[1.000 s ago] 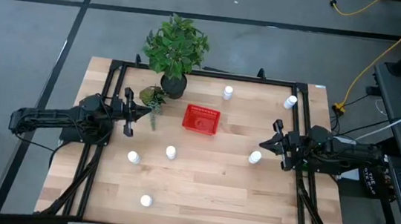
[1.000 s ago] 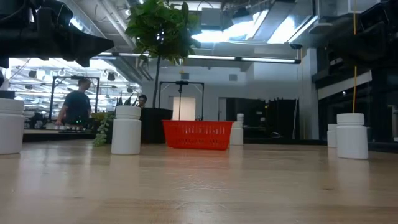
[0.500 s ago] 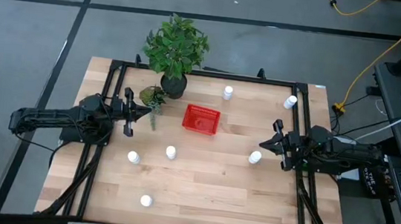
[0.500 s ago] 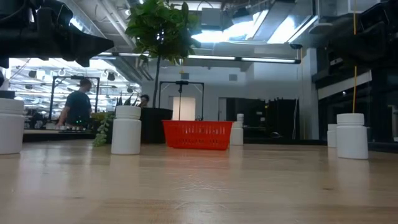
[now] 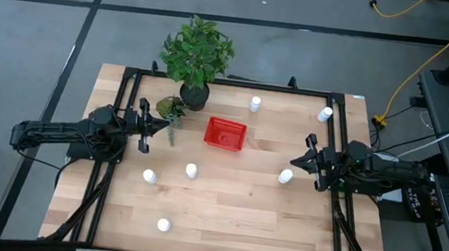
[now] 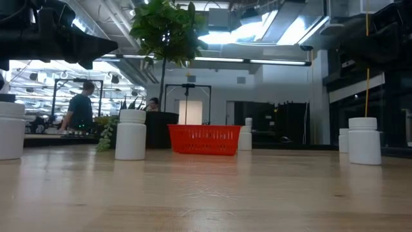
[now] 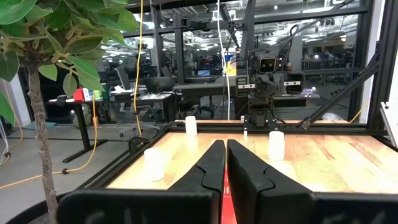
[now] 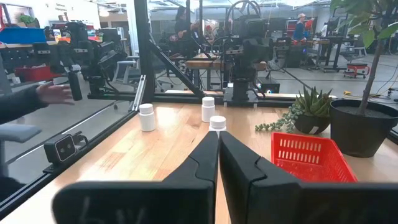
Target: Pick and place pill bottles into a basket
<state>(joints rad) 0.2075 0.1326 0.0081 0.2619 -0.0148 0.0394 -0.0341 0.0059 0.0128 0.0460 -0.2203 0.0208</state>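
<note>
Because the right gripper [image 5: 298, 161] hangs with its fingers pressed together and nothing between them at the right side of the table [image 5: 232, 214], the bottle that matters most is the nearest bottle [image 5: 285, 176], which stands upright just beside that gripper, a little toward the front edge. It is apart from the fingers, not touching them. Its long axis is vertical, cap up, so a grasp would probably have to come at its sides once the fingers spread. The red basket [image 5: 225, 133] lies farther inward from this bottle, near the middle of the table and toward the back, with no bottle in it that I can see. The left gripper [image 5: 156, 123], also shut and empty, waits at the left side, with a small plant [image 5: 171, 107] just beside it and the basket a short way beyond its tips. Two bottles [image 5: 149, 176] [image 5: 191, 170] stand nearer that arm, toward the front, and one more [image 5: 163, 224] near the front edge. Two others [image 5: 254, 104] [image 5: 325, 114] stand along the back. I judge the right arm best placed for the first pick.
</note>
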